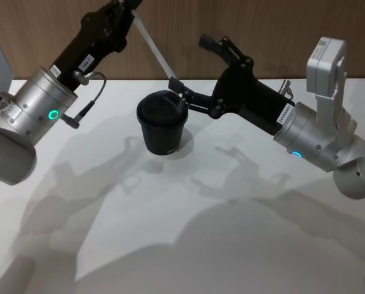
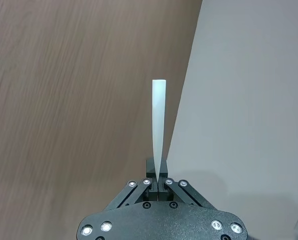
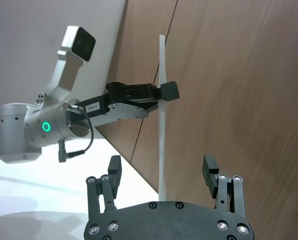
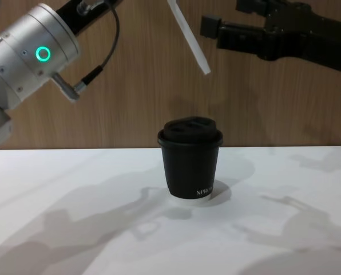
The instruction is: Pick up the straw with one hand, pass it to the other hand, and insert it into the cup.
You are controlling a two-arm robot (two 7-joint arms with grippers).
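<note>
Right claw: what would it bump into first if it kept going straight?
Probably the straw, which lies between the right claw's open fingers; farther on, the left claw gripping it. Depth is unclear.

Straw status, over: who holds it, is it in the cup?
Left gripper shut on straw. Right gripper open, fingers flanking straw. Straw tilted above cup, not inserted. Nothing between tip and lid.

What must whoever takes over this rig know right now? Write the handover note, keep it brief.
Left pincer: shut on the straw, tilted, tip above the cup.
Right pincer: open, jaws either side of the straw's lower end, not gripping.
Cup: upright on the table, lid on.
Done: pickup and, it seems, the pass.
Left: insert straw into cup.
</note>
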